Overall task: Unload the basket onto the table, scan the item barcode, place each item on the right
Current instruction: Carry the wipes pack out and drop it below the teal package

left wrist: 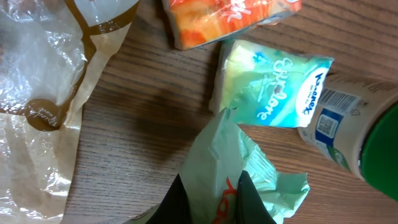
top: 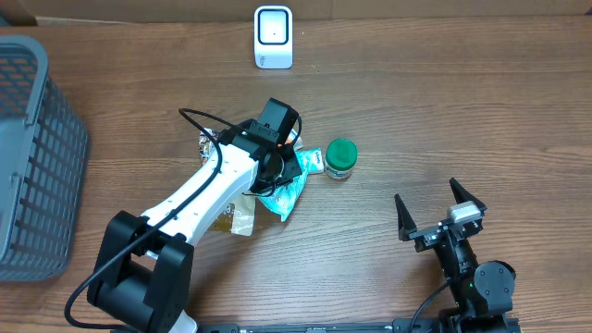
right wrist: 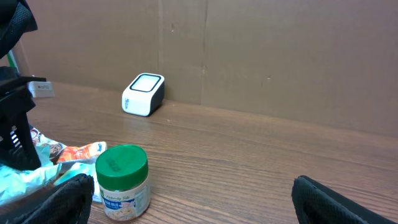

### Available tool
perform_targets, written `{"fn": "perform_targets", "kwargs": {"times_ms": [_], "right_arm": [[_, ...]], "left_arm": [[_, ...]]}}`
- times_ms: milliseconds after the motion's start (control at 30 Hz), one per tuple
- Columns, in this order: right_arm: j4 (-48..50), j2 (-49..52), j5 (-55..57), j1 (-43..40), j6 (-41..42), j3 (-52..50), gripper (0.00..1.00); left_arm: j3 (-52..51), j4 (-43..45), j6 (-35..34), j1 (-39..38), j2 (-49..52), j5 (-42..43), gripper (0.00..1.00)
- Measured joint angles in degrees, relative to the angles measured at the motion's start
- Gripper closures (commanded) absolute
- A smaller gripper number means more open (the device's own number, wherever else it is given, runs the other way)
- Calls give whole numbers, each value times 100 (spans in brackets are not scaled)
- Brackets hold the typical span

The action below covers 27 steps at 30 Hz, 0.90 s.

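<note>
The pale green packet [left wrist: 239, 158] is lying at the middle of the table [top: 462, 111], at the near edge of a small heap of goods, and the left gripper [left wrist: 214, 194] is pinching its crumpled far end with both jaws closed on the film. To do this step well, the arm is probably needing to lift the packet straight up clear of its neighbours before carrying it far toward the white scanner [top: 274, 35], and then to turn it so the barcode is facing the scanner's window; no barcode is showing on the packet from any view, so the wrist may be needing to rotate it to find the code. The film is looking thin and slack, so a pinch at one end is likely leaving the rest drooping and creasing. The packet is showing red-orange print near the jaws. Just beyond it a tissue pack [left wrist: 273, 93] is lying, with a green-lidded jar [top: 340, 158] at its right, an orange packet [left wrist: 224, 18] farther off, and a clear bag with brown trim [left wrist: 43, 81] at the left. The right gripper [top: 427, 196] is waiting near right, jaws spread wide and empty, and a grey basket [top: 37, 157] is sitting at the far left edge.
</note>
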Motion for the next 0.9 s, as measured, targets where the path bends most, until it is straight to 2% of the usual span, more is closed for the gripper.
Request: {"fn": "perform_targets", "kwargs": {"times_ms": [567, 900], "right_arm": [[0, 0, -2, 0, 0, 0, 0], [-2, 0, 0, 0, 0, -2, 0]], "left_arm": [[0, 28, -111, 0, 24, -125, 96], [-7, 87, -280, -63, 459, -122, 96]]}}
